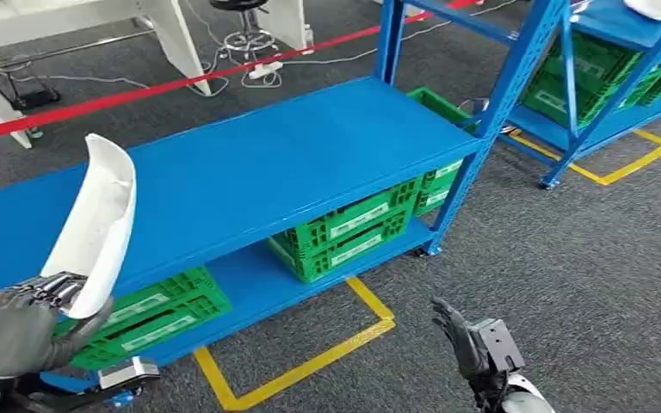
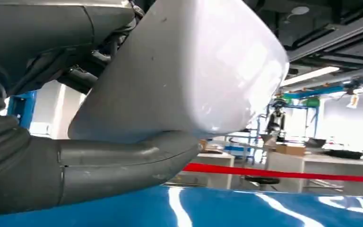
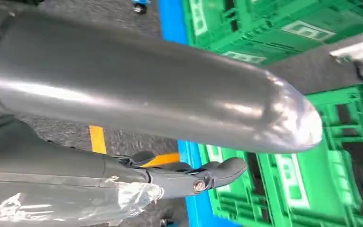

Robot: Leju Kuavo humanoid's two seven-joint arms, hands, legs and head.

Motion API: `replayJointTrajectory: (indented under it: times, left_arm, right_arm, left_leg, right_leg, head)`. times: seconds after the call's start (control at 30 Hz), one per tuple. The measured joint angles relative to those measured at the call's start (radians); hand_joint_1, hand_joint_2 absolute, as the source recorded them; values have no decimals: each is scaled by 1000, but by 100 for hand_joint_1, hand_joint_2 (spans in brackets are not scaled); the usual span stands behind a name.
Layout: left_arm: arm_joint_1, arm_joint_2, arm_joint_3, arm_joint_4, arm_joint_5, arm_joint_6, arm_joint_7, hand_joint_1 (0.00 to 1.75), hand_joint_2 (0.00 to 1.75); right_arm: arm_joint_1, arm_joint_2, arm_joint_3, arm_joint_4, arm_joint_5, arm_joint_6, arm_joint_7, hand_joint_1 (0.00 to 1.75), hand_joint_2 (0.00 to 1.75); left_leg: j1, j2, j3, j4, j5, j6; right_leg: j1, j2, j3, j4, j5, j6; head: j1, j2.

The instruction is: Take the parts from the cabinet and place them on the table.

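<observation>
While a long white curved part (image 1: 96,219) is being gripped at its lower end by the left hand (image 1: 19,331), it is being held upright above the near edge of a blue shelf top (image 1: 258,163). The part is being carried clear of the rack, probably so that it can be taken to the table, which is judged to lie elsewhere. Grey fingers (image 1: 52,288) are being wrapped around the broad base of the part, with the narrower end rising free, likely because the base is easiest to close a hand on.

The right hand (image 1: 465,340) is being held low over grey carpet (image 1: 568,258), empty, its fingers apart and extended, apparently kept out of the way.

Green crates (image 1: 353,228) are being stored on the lower shelf, beside yellow floor tape (image 1: 310,366).

From the left wrist, the white part (image 2: 189,71) is being shown close up, smooth and glossy, pressed between a thick grey thumb (image 2: 123,161) beneath it and darker fingers at its other face; a red barrier tape (image 2: 283,174) is also being shown beyond. From the right wrist, a large grey thumb (image 3: 170,90) and a darker finger (image 3: 203,175) are being shown spread apart with nothing between them, above green crates (image 3: 312,189).
</observation>
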Motion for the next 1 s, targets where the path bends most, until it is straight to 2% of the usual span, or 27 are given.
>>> replayJointTrajectory:
  times: [0.03,0.07,0.1,0.13,0.17,0.2,0.23,0.27,0.3,0.33,0.37,0.4,0.43,0.47,0.53,0.57,0.6,0.63,0.67,0.73,0.77,0.8,0.87,0.9,0.93,0.97,1.0]
  left_arm:
    - [0,0,3,0,3,0,0,175,175]
    - [0,0,6,0,8,0,0,175,175]
    - [-2,-1,10,0,17,1,0,175,175]
    - [4,-1,16,0,26,2,-1,175,175]
    - [12,-3,23,0,37,2,-2,175,175]
    - [17,-4,29,0,46,2,-6,175,175]
    - [19,-5,34,0,53,3,-9,175,175]
    - [22,-8,41,0,63,5,-14,175,175]
    - [26,-12,48,0,71,9,-18,175,175]
    - [29,-17,56,0,80,14,-22,175,175]
    - [31,-23,63,1,87,18,-26,175,175]
    - [31,-28,70,1,89,22,-31,175,175]
    - [36,-32,75,0,93,24,-33,175,175]
    - [36,-35,79,1,96,28,-35,175,175]
    - [34,-44,85,1,112,38,-46,175,175]
    - [34,-50,91,2,131,44,-58,175,175]
    - [32,-55,97,2,152,47,-69,175,175]
    - [34,-61,101,3,172,48,-79,175,175]
    - [34,-66,107,4,186,50,-88,175,175]
    - [29,-75,116,9,208,47,-103,175,175]
    - [26,-80,119,11,214,45,-106,175,175]
    - [24,-84,122,14,217,44,-108,175,175]
    - [20,-88,124,16,222,43,-108,175,175]
    - [18,-90,124,17,222,43,-108,175,175]
    - [14,-92,124,18,222,43,-108,175,175]
    - [13,-94,126,18,222,43,-109,175,175]
    - [13,-96,127,20,222,42,-108,175,175]
  right_arm:
    - [10,0,-5,-4,-2,-2,1,0,0]
    - [20,-2,-12,-9,-3,-6,2,0,0]
    - [29,-2,-19,-16,-6,-9,3,0,0]
    - [32,-2,-22,-21,-6,-10,6,0,0]
    - [34,-2,-26,-30,-5,-10,8,0,0]
    - [38,-2,-31,-38,-4,-10,8,0,0]
    - [45,-2,-36,-44,-4,-10,9,0,0]
    - [54,-2,-41,-51,-4,-12,12,0,0]
    - [65,-2,-48,-59,-3,-14,14,0,0]
    - [77,-2,-54,-69,-2,-17,20,0,0]
    - [87,-2,-62,-83,-1,-21,22,0,0]
    - [94,-2,-68,-95,-1,-23,23,0,0]
    - [95,-1,-70,-105,-1,-23,24,0,0]
    - [96,-1,-74,-114,0,-24,23,0,0]
    - [110,0,-84,-124,3,-25,27,0,0]
    - [122,0,-90,-132,7,-27,30,0,0]
    - [134,1,-94,-140,11,-26,33,0,0]
    - [141,0,-102,-149,14,-27,38,0,0]
    - [145,2,-107,-158,15,-27,39,0,0]
    - [156,6,-113,-176,20,-27,44,0,0]
    - [166,6,-119,-183,21,-27,45,0,0]
    - [174,7,-125,-190,23,-27,47,0,0]
    - [183,7,-134,-200,25,-27,49,0,0]
    - [185,7,-137,-206,27,-27,50,0,0]
    - [185,7,-139,-211,27,-27,52,0,0]
    - [185,7,-140,-219,27,-27,52,0,0]
    - [187,7,-142,-222,27,-27,53,0,0]
  left_leg:
    - [-4,10,-1,0,7,8]
    - [4,26,-6,-12,24,17]
    - [5,39,-12,-14,35,22]
    - [3,49,-24,-14,43,32]
    - [1,64,-36,-14,52,35]
    - [-1,79,-48,-14,62,37]
    - [-1,91,-61,-13,72,37]
    - [-1,104,-74,-12,82,36]
    - [-1,116,-86,-12,91,34]
    - [-1,128,-99,-11,100,31]
    - [-2,139,-110,-10,108,26]
    - [-4,147,-116,-5,115,21]
    - [-10,159,-120,-1,118,16]
    - [-10,170,-117,0,123,11]
    - [-4,193,-116,-2,136,4]
    - [-4,204,-119,-1,143,-3]
    - [1,165,-128,7,120,-15]
    - [2,112,-140,42,58,-22]
    - [3,86,-158,104,-7,-24]
    - [3,71,-191,255,-97,-23]
    - [3,68,-190,298,-102,-21]
    - [3,67,-171,294,-79,-19]
    - [4,60,-85,184,-5,-14]
    - [5,37,-25,98,13,-12]
    - [8,-20,36,6,-11,-7]
    - [10,-30,58,-46,-24,-2]
    - [5,-20,49,-34,-16,-2]
  right_leg:
    - [-2,11,0,-11,12,9]
    - [-1,16,-15,-16,20,15]
    - [4,-35,-18,0,-13,14]
    - [5,-76,-38,44,-71,15]
    - [4,-100,-58,122,-142,20]
    - [3,-110,-76,206,-194,23]
    - [3,-115,-85,274,-218,27]
    - [3,-116,-80,313,-209,30]
    - [3,-117,-56,308,-179,32]
    - [2,-121,-10,265,-141,32]
    - [3,-133,56,187,-119,32]
    - [3,-168,137,87,-129,31]
    - [11,-215,211,-8,-177,35]
    - [15,-202,206,-16,-177,18]
    - [19,-178,183,-20,-168,5]
    - [19,-168,173,-23,-156,-8]
    - [13,-161,161,-25,-142,-17]
    - [12,-150,150,-25,-128,-26]
    - [11,-141,137,-25,-113,-31]
    - [12,-112,99,-24,-84,-31]
    - [12,-99,80,-24,-69,-29]
    - [11,-88,64,-23,-56,-28]
    - [8,-62,32,-23,-29,-23]
    - [6,-49,19,-23,-17,-17]
    - [6,-37,8,-22,-4,-11]
    - [7,-27,0,-21,11,-5]
    - [5,-14,2,-30,26,1]
  head:
    - [3,0]
    - [0,0]
    - [6,0]
    - [14,0]
    - [13,0]
    - [13,0]
    - [14,0]
    - [14,0]
    - [13,0]
    - [13,0]
    - [13,0]
    - [13,0]
    - [17,0]
    - [8,0]
    - [9,0]
    - [8,0]
    - [8,0]
    - [6,0]
    - [6,0]
    - [6,0]
    - [6,0]
    - [6,0]
    - [6,0]
    - [6,0]
    - [5,0]
    - [8,0]
    - [6,0]
